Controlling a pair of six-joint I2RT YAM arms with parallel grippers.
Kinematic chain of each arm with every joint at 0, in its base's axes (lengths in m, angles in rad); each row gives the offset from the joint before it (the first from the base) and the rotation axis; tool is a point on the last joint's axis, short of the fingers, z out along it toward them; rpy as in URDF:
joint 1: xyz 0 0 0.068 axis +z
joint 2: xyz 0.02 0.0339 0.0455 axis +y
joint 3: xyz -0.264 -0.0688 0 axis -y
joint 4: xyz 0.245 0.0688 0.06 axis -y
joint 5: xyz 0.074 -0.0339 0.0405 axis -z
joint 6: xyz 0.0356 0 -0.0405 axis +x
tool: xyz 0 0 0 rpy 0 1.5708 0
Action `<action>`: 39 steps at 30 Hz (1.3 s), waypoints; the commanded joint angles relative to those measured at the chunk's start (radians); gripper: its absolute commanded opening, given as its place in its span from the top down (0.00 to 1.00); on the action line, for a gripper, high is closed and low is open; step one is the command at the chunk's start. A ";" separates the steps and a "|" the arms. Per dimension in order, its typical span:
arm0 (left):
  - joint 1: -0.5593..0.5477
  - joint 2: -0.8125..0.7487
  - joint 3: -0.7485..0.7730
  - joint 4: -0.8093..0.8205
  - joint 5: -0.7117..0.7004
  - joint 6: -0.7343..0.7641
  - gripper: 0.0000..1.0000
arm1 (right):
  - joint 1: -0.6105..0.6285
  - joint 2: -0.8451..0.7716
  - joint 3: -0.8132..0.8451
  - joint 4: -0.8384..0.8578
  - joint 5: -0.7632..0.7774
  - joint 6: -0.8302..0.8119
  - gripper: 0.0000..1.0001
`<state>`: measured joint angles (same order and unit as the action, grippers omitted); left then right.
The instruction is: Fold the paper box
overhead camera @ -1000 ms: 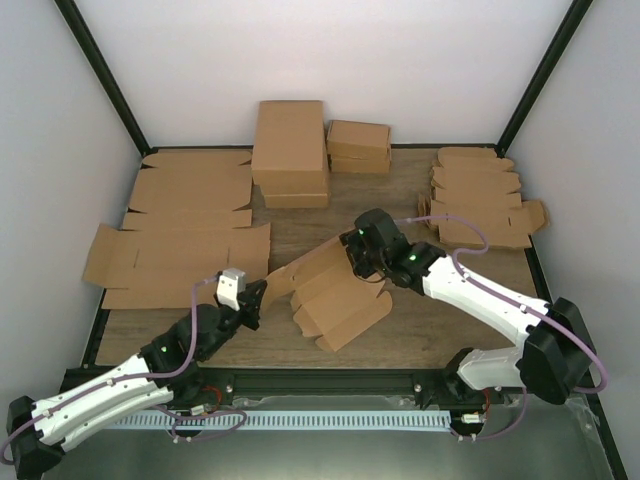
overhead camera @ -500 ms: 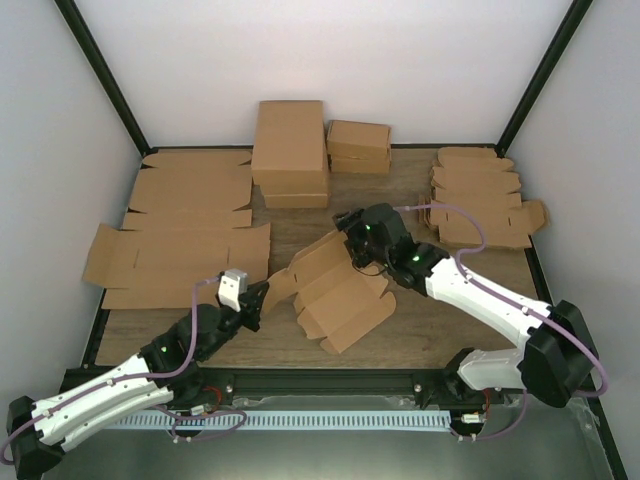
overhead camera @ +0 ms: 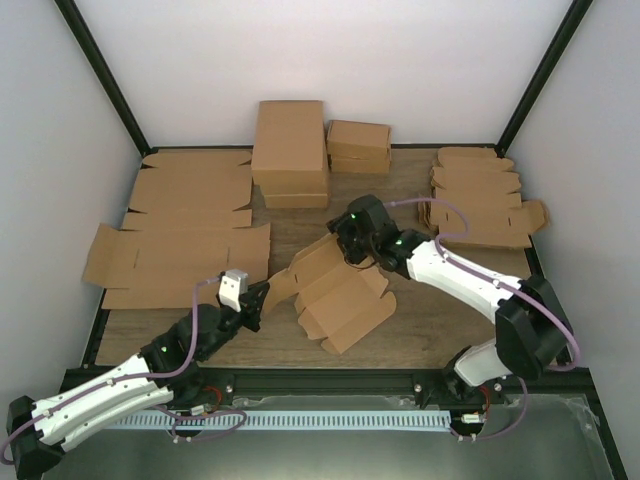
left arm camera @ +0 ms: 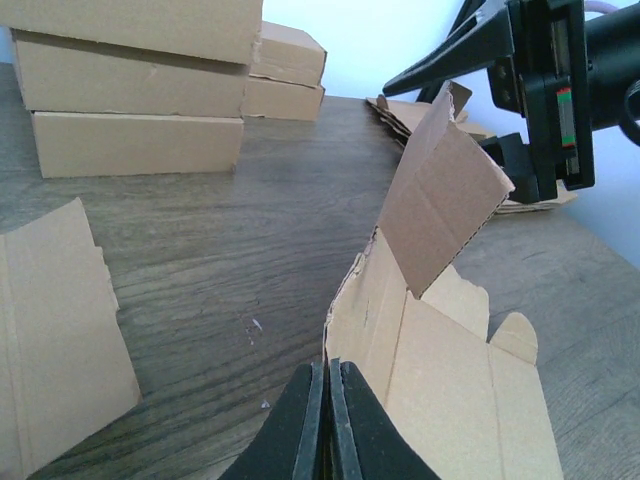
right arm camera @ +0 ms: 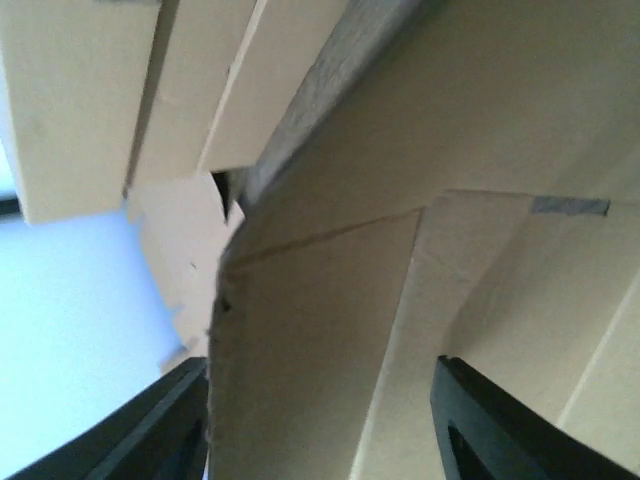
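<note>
The paper box [overhead camera: 340,295] is a small brown die-cut piece lying partly unfolded at the table's middle. My left gripper [overhead camera: 262,295] holds its near-left edge; in the left wrist view the jaws [left arm camera: 327,375] are shut on the thin cardboard edge of the paper box [left arm camera: 450,370]. One flap [left arm camera: 440,200] stands raised at the far end. My right gripper [overhead camera: 345,240] is at that flap, and its black fingers [left arm camera: 470,45] show behind it. In the right wrist view the right gripper [right arm camera: 320,400] is open, with the flap [right arm camera: 320,330] between the fingers and touching neither.
Two stacks of folded brown boxes [overhead camera: 290,150] [overhead camera: 358,145] stand at the back. Large flat cardboard sheets [overhead camera: 180,230] cover the left side. A pile of small die-cut blanks [overhead camera: 480,200] lies at the back right. White walls and black posts close the table in.
My right gripper has moved left and back and opened wider. The box's long flap still reaches left to the left gripper. The left gripper has kept its place and grip.
</note>
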<state>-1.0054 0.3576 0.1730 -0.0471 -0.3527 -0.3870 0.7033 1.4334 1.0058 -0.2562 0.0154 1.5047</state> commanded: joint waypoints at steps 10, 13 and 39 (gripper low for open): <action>-0.004 0.005 0.039 -0.018 0.043 -0.010 0.73 | -0.007 -0.045 -0.039 -0.011 -0.033 -0.068 0.92; -0.003 0.029 0.104 -0.040 0.086 -0.036 0.41 | -0.008 -0.075 -0.108 0.063 -0.056 -0.114 0.93; 0.245 0.705 0.689 -0.254 0.756 -0.091 0.00 | -0.007 -0.360 -0.160 -0.149 0.044 -0.458 0.92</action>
<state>-0.7712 1.0470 0.8253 -0.3752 0.2379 -0.4763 0.7017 1.0878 0.6575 -0.0837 -0.0734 1.1088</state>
